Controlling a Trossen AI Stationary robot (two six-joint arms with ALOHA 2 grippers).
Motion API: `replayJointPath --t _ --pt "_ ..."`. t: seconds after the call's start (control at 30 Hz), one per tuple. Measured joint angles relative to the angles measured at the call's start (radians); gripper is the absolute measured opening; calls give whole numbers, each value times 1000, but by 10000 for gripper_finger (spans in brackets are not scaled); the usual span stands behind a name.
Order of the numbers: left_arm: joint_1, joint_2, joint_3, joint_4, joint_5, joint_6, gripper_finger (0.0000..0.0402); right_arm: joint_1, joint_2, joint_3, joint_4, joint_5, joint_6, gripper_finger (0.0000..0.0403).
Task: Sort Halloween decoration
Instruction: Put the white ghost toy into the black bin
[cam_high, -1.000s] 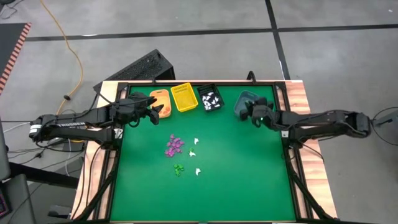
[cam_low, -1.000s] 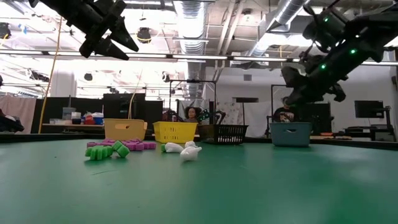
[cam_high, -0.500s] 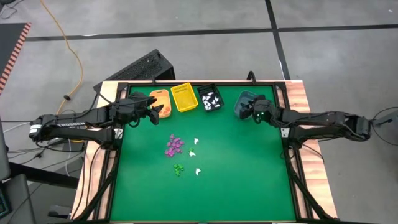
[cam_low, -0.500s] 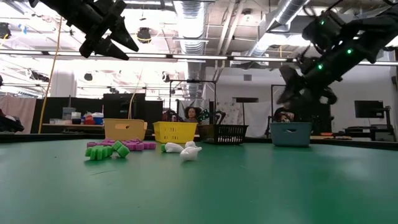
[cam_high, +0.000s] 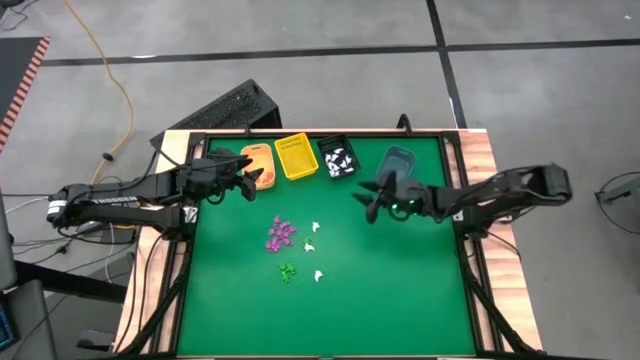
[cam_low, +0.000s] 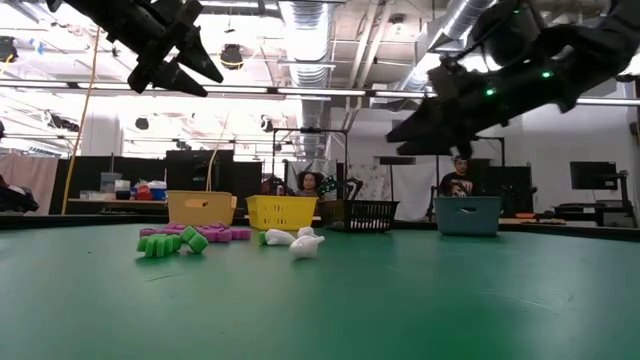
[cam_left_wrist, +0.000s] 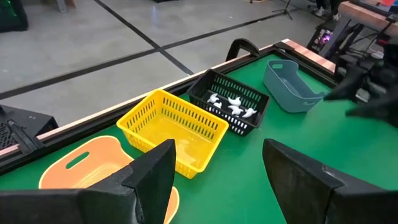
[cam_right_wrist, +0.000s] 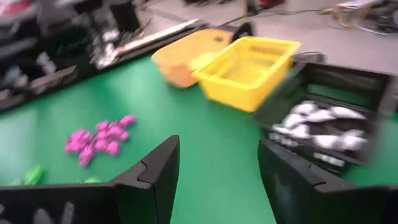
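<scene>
Green felt worktop (cam_high: 400, 290), four small bins lined along its far edge: orange plastic bin (cam_high: 258, 164), yellow mesh basket (cam_high: 296, 156), black mesh basket (cam_high: 338, 158) with white pieces already in it, and grey-blue plastic bin (cam_high: 399, 162). I take the black mesh basket as landmark.

Unsorted Halloween trinkets lie in the open on the near side of the black basket, toward the yellow one: a tight heap of purple plastic trinkets (cam_high: 281, 233), a few scattered white trinkets (cam_high: 314, 240) just beside it, and a small clump of green trinkets (cam_high: 287, 271) nearest the front.

Right claw (cam_high: 372, 199) hangs above the felt between the black basket and the grey-blue bin, on their near side; fingers spread wide, nothing between them. Left claw (cam_high: 248, 176) hovers high over the orange bin, two bins away from the black basket; fingers also apart and empty.

Risks, as I judge them:
- The pieces are far smaller than the fingers. A pinch on one white trinket could flick it or drag a neighbouring purple one along, so the wrong colour rides into a bin.
- The purple heap is packed; closing on it may scatter pieces.
- A low approach from beside the black basket could clip its rim and shift the row.

Room: broad bare felt lies between the baskets and the pile, and much more in front of the pile toward the near rail. Both arms are well apart.
</scene>
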Motion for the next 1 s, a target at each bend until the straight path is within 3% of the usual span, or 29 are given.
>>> replayJointPath --t 0.4,0.77,1.0 --pt "0 0 0 -1 0 0 232 74 367 313 -2 -57 -273 209" --pt "0 0 0 -45 2 1 231 60 609 482 -5 -321 -321 209" --pt "0 0 0 -56 25 -4 232 76 708 507 6 -337 -322 209"
